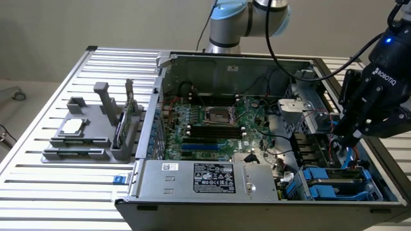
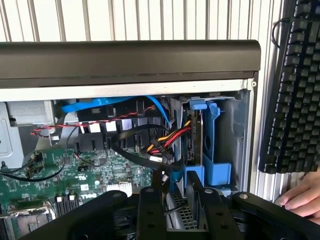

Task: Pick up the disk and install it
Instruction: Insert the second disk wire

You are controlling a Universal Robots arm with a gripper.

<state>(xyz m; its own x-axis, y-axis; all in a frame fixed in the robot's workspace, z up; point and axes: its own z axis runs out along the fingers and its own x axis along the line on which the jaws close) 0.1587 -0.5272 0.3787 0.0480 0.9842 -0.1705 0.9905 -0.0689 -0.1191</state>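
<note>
My pincer (image 2: 176, 200) hangs half-spread over the drive bay of the open computer case (image 1: 257, 62), gripping nothing I can make out, just above the disk (image 2: 194, 145) standing edgewise in its blue carrier: rigid, weighty, shock-sensitive, best pinched across the carrier's plastic sides.

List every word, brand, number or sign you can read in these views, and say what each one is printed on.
"ROBOTIQ": white letters on the black gripper body, in the exterior view.
Black-and-white sticker on the grey power-supply box: text too small to read.
Small white label on the same box: unreadable.
Motherboard markings: too small to read.
Keyboard key legends in the wrist view: unreadable.
</note>
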